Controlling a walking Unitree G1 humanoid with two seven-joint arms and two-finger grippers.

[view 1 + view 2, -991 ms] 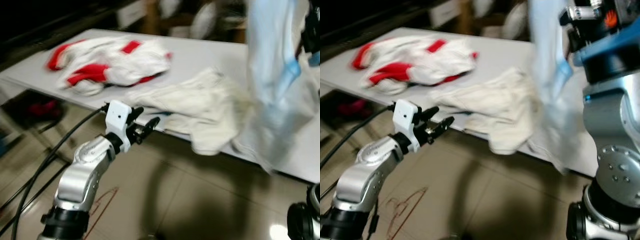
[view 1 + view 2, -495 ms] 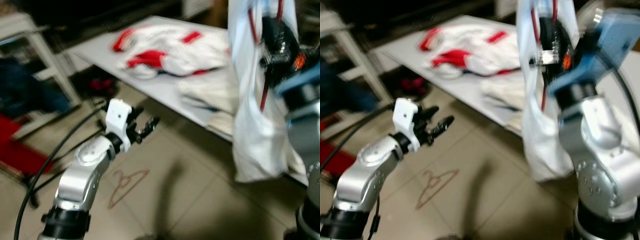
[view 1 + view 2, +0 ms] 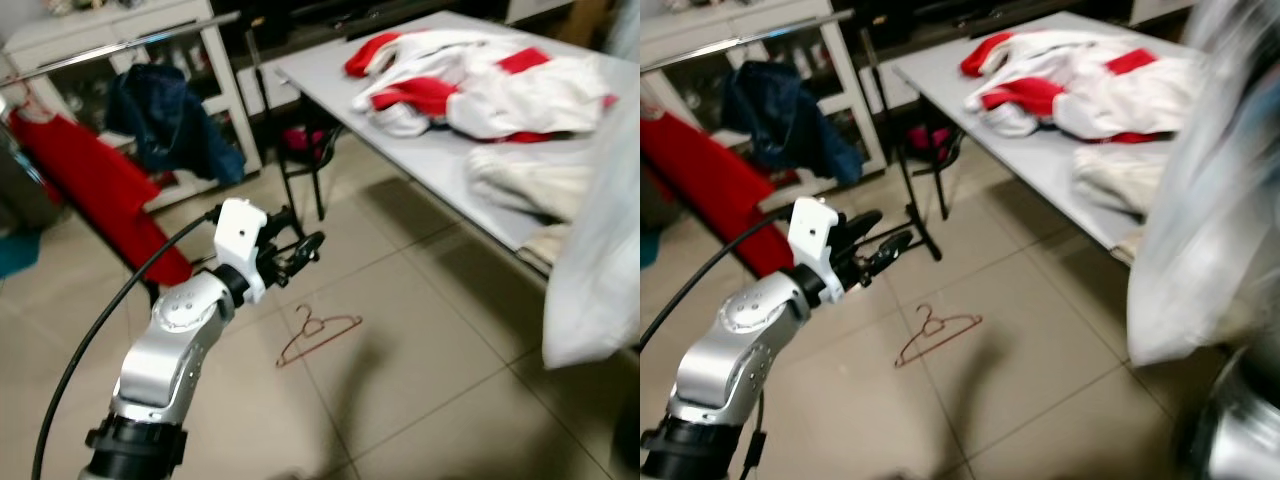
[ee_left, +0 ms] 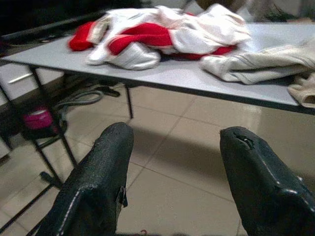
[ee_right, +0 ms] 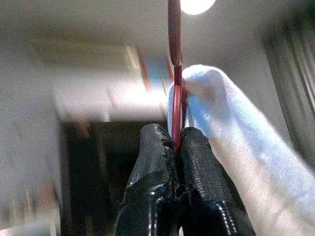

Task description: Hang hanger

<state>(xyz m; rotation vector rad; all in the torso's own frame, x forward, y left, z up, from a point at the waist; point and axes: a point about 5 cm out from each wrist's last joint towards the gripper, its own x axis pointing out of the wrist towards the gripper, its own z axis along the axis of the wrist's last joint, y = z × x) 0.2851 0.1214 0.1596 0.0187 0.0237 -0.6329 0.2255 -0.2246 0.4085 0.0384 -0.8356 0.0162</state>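
My right gripper (image 5: pixel 176 135) is shut on the red wire of a hanger (image 5: pixel 173 73) carrying a pale blue-white garment (image 5: pixel 231 142). That garment (image 3: pixel 600 250) hangs blurred at the right edge of the eye views. A clothes rail (image 3: pixel 120 45) runs across the upper left, with a red garment (image 3: pixel 90 190) and a dark blue one (image 3: pixel 170 120) hanging from it. My left gripper (image 3: pixel 300 250) is raised in front of me above the floor, open and holding nothing (image 4: pixel 174 142). A second red wire hanger (image 3: pixel 318 335) lies on the tiles.
A grey table (image 3: pixel 440 160) stands at the right with red-and-white clothes (image 3: pixel 480 80) and a cream garment (image 3: pixel 530 185) on it. A black stand (image 3: pixel 300 150) sits by the table's near corner. A black cable (image 3: pixel 110 320) trails from my left arm.
The camera has swung left: the table slid to the right and the clothes rail came into view. The held garment now sits at the right edge. My left gripper keeps its pose.
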